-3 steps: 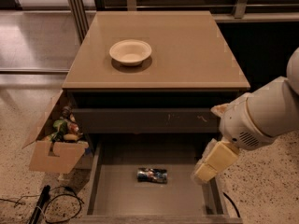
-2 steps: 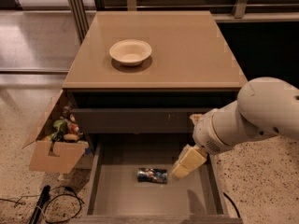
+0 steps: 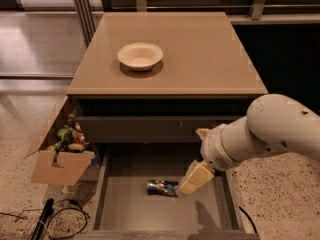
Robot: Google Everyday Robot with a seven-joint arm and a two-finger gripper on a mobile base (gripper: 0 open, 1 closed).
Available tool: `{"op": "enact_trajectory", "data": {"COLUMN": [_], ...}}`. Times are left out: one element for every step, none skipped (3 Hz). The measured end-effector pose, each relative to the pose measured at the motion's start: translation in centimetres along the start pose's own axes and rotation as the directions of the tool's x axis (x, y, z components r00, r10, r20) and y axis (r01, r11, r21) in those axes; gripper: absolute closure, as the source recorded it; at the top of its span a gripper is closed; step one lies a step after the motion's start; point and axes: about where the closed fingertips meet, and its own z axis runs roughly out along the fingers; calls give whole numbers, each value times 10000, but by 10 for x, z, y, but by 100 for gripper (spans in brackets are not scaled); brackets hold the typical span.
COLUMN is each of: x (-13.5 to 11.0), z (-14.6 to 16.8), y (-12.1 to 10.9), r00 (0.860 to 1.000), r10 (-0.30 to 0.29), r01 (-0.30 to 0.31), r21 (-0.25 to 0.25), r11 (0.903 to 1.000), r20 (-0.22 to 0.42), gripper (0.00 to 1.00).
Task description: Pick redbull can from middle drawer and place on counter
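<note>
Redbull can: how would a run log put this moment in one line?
redbull can: lying in open middle drawer | gripper: in drawer, beside can | counter: bowl, no can yet

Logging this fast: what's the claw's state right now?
Claw: down in the middle drawer, at the redbull can's right end; open or closed cannot be told.

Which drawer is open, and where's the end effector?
The middle drawer, pulled out beneath the shut drawer front; the end effector hangs over it beside the redbull can.
</note>
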Motion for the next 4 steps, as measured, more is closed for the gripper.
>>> {"op": "enact_trajectory", "data": {"x": [20,36,51,60], "z": [40,73,100,121], "y": [-14,-34,-50,-49], "r00": [9990,9935,9863,9817], "r10": [-208,-645,-994,-947], "r01": [208,616,914,877], "r21": [1,336,656,489], "r11": [9998,9975,9937,9949], "r20": [406,934,1313,1652], "gripper": [0,0,0,0]}}
